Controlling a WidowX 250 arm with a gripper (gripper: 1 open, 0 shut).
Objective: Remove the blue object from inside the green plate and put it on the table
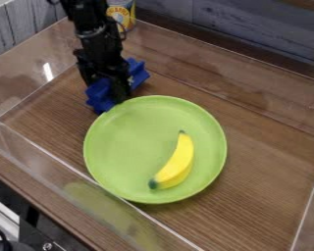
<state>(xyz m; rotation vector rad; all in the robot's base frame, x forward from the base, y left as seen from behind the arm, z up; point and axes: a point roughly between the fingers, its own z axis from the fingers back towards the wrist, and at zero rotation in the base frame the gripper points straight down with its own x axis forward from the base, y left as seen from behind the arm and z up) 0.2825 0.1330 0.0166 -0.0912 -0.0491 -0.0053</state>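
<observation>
The blue object (110,97) lies on the table (265,98), just off the upper-left rim of the green plate (130,142). Whether it touches the rim is unclear. My gripper (105,80) stands straight down over the block, its dark fingers at the block's sides and hiding its middle. The fingers are too dark and small to show whether they still press on it.
A yellow banana (176,162) lies in the right half of the plate. Clear acrylic walls (28,147) border the table on all sides. A yellow item (118,14) stands behind the arm at the back left.
</observation>
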